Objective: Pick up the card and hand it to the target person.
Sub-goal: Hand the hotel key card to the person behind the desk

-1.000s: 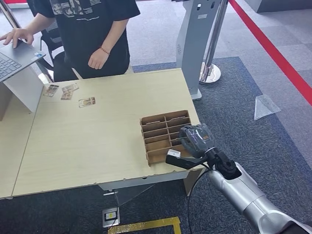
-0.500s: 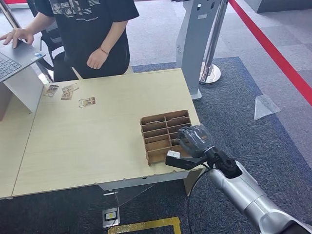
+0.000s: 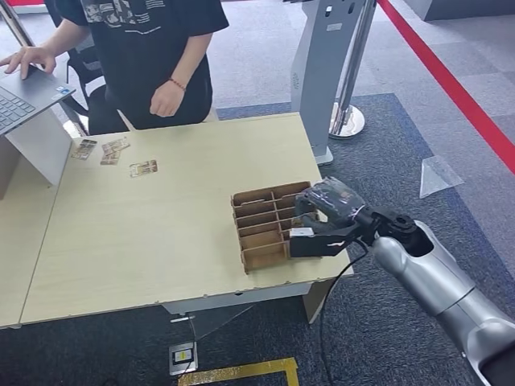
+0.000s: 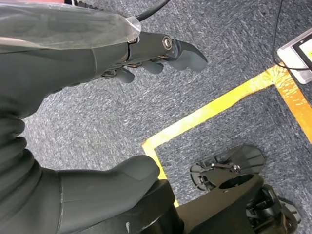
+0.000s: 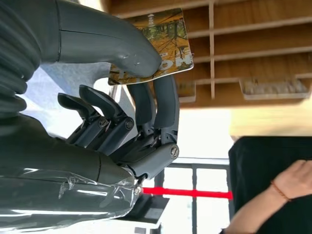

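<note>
The right hand (image 3: 322, 219) hangs over the near right corner of the pale wooden worktop (image 3: 152, 233), directly above the slotted cardboard tray (image 3: 262, 225) that sits there. In the right wrist view that hand (image 5: 121, 112) pinches a card (image 5: 173, 44) printed in autumn yellows and browns between its thick thumb and its darker fingers (image 5: 165, 105); the card's free end juts past the fingertips toward the tray's dividers (image 5: 212, 48), held apart from them rather than lying in a slot. A clear plastic wrap covers the back of the hand. Far across the worktop from the hand, near the opposite corner, several more cards (image 3: 113, 153) lie flat. Beyond them stands a person (image 3: 146, 56) in a black shirt, one hand (image 3: 165, 98) loosely curled near the worktop's far edge, the other resting on a laptop (image 3: 24, 95). The left hand (image 4: 121, 68) hangs down beside the robot over grey carpet and a yellow floor line (image 4: 206, 114), its fingers apart and holding nothing.
</note>
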